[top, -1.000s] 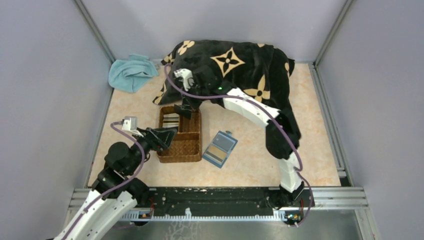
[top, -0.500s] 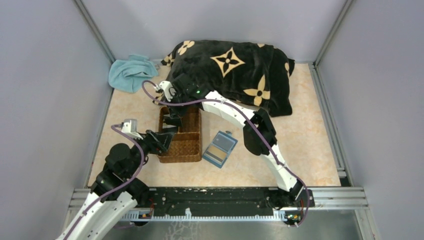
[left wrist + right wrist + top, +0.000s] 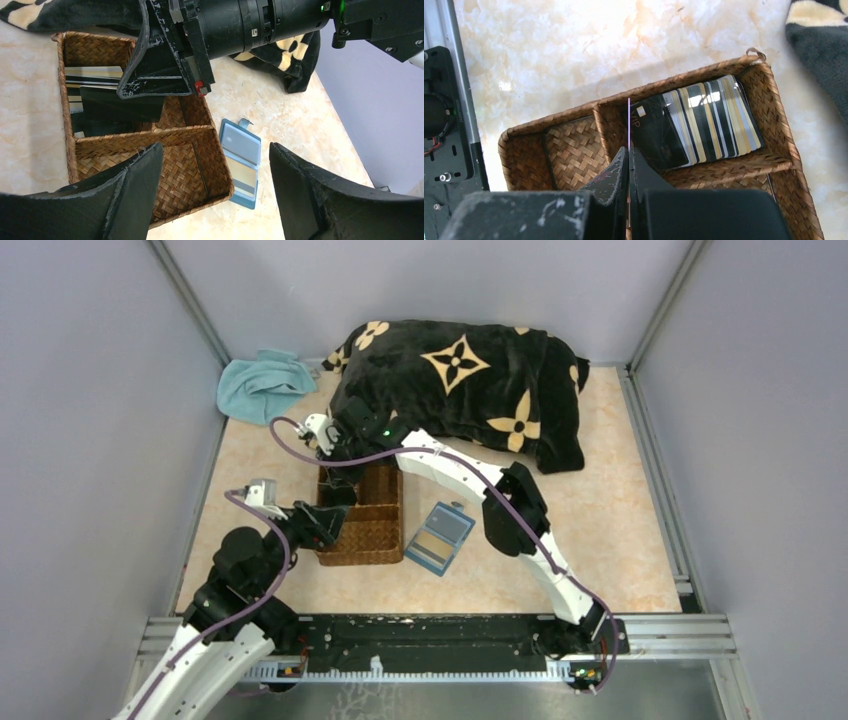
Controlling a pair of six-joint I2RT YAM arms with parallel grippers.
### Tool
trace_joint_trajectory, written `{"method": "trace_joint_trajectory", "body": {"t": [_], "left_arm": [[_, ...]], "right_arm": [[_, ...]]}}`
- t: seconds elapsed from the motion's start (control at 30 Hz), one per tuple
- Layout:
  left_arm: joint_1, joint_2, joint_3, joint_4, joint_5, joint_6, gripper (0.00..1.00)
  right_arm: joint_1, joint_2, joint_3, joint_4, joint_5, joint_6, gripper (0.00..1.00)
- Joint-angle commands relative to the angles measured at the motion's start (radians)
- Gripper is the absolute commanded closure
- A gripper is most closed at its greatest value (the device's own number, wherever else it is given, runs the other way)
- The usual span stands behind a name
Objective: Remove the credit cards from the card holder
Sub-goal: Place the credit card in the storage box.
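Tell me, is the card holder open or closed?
Open: the card holder lies spread flat, its paler inside facing up.

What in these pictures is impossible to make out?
- Right wrist view: the face of the thin card pinched in the right gripper; only its edge shows.
- Overhead view: the stacked cards in the brown woven tray, covered by the right arm.
- Overhead view: how many cards are left in the open teal-blue folding wallet; too small.
- Every view: anything under the black flowered blanket.
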Motion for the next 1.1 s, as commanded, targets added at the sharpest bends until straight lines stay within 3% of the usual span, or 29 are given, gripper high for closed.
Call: {"method": "trace_joint_trajectory", "body": {"t": [0.0,0.67,0.7,0.77,0.8,1.07], "left_arm": [[-0.001,-0.029,-0.013,-0.006,-0.019,0.005,0.16],[-0.001,-0.067,-0.008,-0.043,-0.022,0.009,0.15],[-0.001,-0.066,-0.009,-0.042,-0.021,0.009,0.15],[-0.001,-0.063,-0.011,-0.037,-0.019,0.01,0.15],[-0.002,-0.058,-0.012,-0.035,-0.017,0.01,0.14],[-0.001,-0.027,-0.018,-0.015,-0.005,0.014,0.14]], "right_arm": [[0.021,0.004,0.074,0.013,-0.018,-0.014,1.0],[0.024,0.056,0.058,0.046,-0.033,0.016,1.0],[0.024,0.051,0.055,0.047,-0.025,0.016,0.94],[0.025,0.031,0.039,0.056,-0.005,0.015,0.7],[0.024,0.013,0.024,0.068,0.01,0.015,0.62],[0.024,-0.188,-0.183,0.243,0.124,0.045,0.59]]}}
